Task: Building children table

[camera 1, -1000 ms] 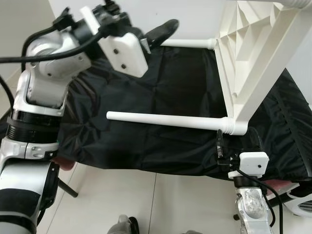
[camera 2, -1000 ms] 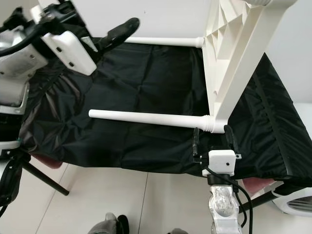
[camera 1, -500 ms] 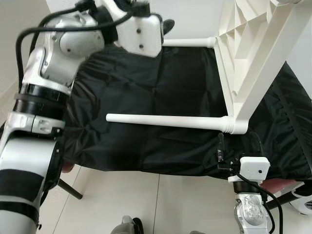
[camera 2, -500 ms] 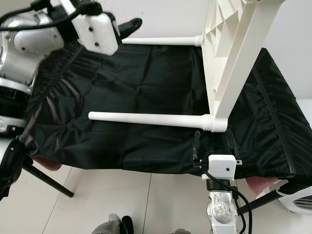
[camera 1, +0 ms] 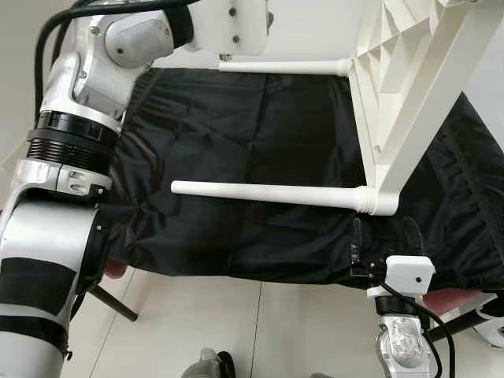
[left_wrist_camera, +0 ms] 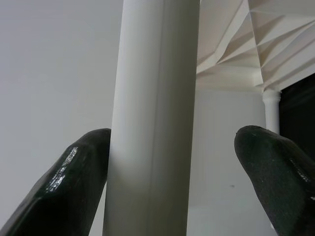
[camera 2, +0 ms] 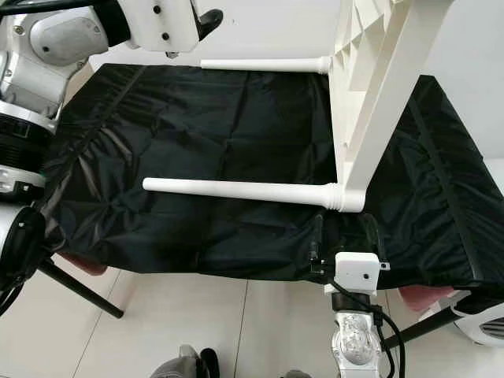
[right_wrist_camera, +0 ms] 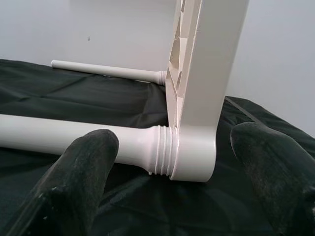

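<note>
A white plastic children's table (camera 1: 402, 102) lies on its side on a black cloth (camera 1: 260, 134). Its near leg (camera 1: 268, 193) and far leg (camera 1: 283, 68) point to my left. My left gripper (left_wrist_camera: 172, 135) is raised at an upper leg of the table, open, with the leg (left_wrist_camera: 152, 118) between its fingers and close against one finger (left_wrist_camera: 74, 187). My right gripper (camera 1: 383, 240) stands open at the cloth's front edge, just below the corner joint (right_wrist_camera: 189, 152) where the near leg meets the table. Nothing is held there.
The black cloth covers a low stand with a dark leg (camera 1: 110, 303) over a white tiled floor. A white wall stands behind. A reddish pad (camera 1: 453, 299) and a white appliance (camera 2: 484, 327) sit at the lower right.
My left arm has shifted slightly to the right, bringing its gripper to an upper leg of the table. The right gripper has stayed in place.
</note>
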### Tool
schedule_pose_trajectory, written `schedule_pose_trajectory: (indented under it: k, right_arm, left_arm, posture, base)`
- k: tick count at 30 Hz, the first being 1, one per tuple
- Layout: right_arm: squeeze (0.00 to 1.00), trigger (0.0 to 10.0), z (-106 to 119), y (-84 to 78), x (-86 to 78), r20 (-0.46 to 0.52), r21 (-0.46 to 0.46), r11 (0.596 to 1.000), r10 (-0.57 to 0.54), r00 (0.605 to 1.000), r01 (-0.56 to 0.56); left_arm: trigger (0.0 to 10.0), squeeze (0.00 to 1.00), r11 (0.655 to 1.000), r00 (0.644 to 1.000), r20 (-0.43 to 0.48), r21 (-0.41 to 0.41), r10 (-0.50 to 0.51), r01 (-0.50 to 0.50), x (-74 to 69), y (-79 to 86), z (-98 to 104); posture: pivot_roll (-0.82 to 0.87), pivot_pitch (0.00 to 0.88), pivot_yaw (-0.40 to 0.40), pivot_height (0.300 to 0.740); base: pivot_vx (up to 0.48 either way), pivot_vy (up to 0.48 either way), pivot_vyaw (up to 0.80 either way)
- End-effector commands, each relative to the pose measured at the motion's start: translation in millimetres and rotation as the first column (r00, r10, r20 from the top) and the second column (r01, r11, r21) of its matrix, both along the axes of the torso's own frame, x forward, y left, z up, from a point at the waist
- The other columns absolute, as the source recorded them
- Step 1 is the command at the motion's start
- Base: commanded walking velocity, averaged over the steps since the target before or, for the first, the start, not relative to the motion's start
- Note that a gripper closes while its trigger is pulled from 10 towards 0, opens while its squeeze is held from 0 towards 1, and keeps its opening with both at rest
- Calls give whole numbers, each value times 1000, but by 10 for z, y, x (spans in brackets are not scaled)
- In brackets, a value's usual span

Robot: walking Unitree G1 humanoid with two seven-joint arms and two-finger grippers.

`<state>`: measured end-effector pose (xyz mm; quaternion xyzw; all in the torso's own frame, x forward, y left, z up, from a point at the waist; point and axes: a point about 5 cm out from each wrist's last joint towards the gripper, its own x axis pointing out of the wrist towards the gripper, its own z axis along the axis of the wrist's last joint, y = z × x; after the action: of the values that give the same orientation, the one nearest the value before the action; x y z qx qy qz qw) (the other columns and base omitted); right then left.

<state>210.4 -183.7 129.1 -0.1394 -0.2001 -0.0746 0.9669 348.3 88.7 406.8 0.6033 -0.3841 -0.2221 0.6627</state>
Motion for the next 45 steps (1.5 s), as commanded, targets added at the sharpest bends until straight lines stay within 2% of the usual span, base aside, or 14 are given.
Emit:
schedule_pose_trajectory:
  k: [1, 10, 11, 20, 22, 25, 33, 34, 35, 37, 42, 43, 44, 45]
  right_arm:
    - [0, 10000, -31, 18, -19, -19, 3, 1000, -3, 1000, 3]
    - [0, 10000, -48, 27, -22, -28, 2, 1000, -6, 1000, 6]
    - [0, 10000, -58, 23, -27, -35, 0, 1000, -7, 999, 7]
    - [0, 10000, -93, 23, -44, -54, -1, 1000, -5, 999, 5]
    - [0, 10000, -113, 25, -44, -66, 9, 1000, 1, 998, 0]
    - [0, 10000, -135, 36, -46, -80, 21, 1000, 14, 997, -12]
    - [0, 10000, -168, 55, -33, -100, 33, 999, 27, 995, -24]
    - [0, 10000, -174, 59, -22, -103, 36, 999, 29, 994, -25]
    - [0, 10000, -174, 59, -22, -103, 36, 999, 29, 994, -25]
    - [0, 10000, -179, 65, 1, -109, 40, 998, 41, 993, -37]
    - [0, 10000, -181, 74, 54, -114, 46, 997, 63, 991, -58]
    - [0, 10000, -176, 80, 84, -113, 46, 997, 74, 991, -70]
    - [0, 10000, -176, 80, 84, -113, 46, 997, 74, 991, -70]
    - [0, 10000, -171, 83, 130, -114, 51, 995, 87, 990, -82]
  left_arm:
    - [10000, 0, 977, 985, 167, -213, 44, -7, -15, 23, 206]
    - [10000, 0, 972, 990, 121, -232, 72, -42, 10, 17, 216]
    - [0, 0, 964, 993, 56, -252, 101, -84, 61, 70, 174]
    - [0, 0, 950, 980, -29, -243, 196, -197, 165, 223, 67]
    - [0, 31, 938, 977, -77, -273, 200, -213, 190, 272, 41]
    - [0, 12, 925, 971, -98, -298, 217, -236, 201, 341, 56]
    - [0, 0, 891, 967, -102, -376, 233, -254, 172, 478, 220]
    - [0, 0, 869, 967, -107, -426, 230, -254, 146, 539, 303]
    - [0, 0, 869, 967, -107, -426, 230, -254, 146, 539, 303]
    - [0, 0, 834, 966, -144, -488, 213, -256, 133, 620, 368]
    - [0, 0, 818, 959, -146, -500, 242, -283, 103, 759, 444]
    - [8784, 0, 803, 959, -163, -525, 230, -282, 87, 814, 479]
    - [8784, 0, 803, 959, -163, -525, 230, -282, 87, 814, 479]
    - [10000, 0, 784, 961, -176, -557, 213, -275, 62, 871, 516]
  posture:
    - [-76, 101, 114, 740]
    - [-71, 108, 110, 740]
    - [-70, 111, 109, 740]
    - [-66, 120, 106, 740]
    - [-62, 126, 107, 740]
    - [-62, 126, 108, 740]
    - [-57, 129, 107, 740]
    - [-57, 129, 107, 740]
    - [-57, 129, 107, 740]
    - [-55, 128, 105, 740]
    - [-53, 121, 99, 740]
    - [-50, 117, 96, 740]
    - [-50, 117, 96, 740]
    - [-49, 114, 92, 740]
  base:
    - [0, 0, 0]
    - [0, 0, 0]
    - [0, 0, 0]
    - [0, 0, 0]
    - [0, 0, 0]
    - [0, 0, 0]
    - [0, 0, 0]
    - [0, 0, 0]
    - [0, 0, 0]
    - [0, 0, 0]
    - [0, 0, 0]
    - [0, 0, 0]
    - [0, 0, 0]
    - [0, 0, 0]
